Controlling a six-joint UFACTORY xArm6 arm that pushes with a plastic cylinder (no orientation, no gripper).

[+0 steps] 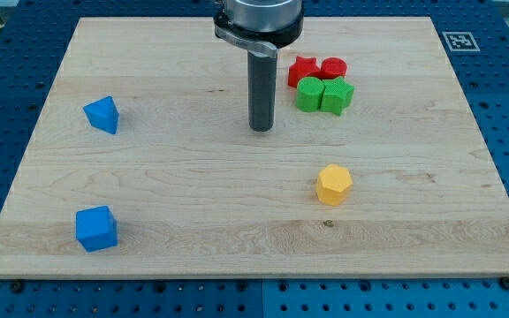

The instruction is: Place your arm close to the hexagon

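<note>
A yellow hexagon block (334,185) lies on the wooden board (193,194), right of centre and toward the view's bottom. My tip (262,129) rests on the board near the middle, up and to the left of the yellow hexagon, with a clear gap between them. The dark rod rises from the tip to the arm's mount at the view's top.
A tight cluster sits right of the rod: a red star (303,71), a red cylinder (333,68), a green cylinder (309,94) and a green star (336,95). A blue triangular block (102,114) lies at the left, a blue cube (95,228) at the bottom left.
</note>
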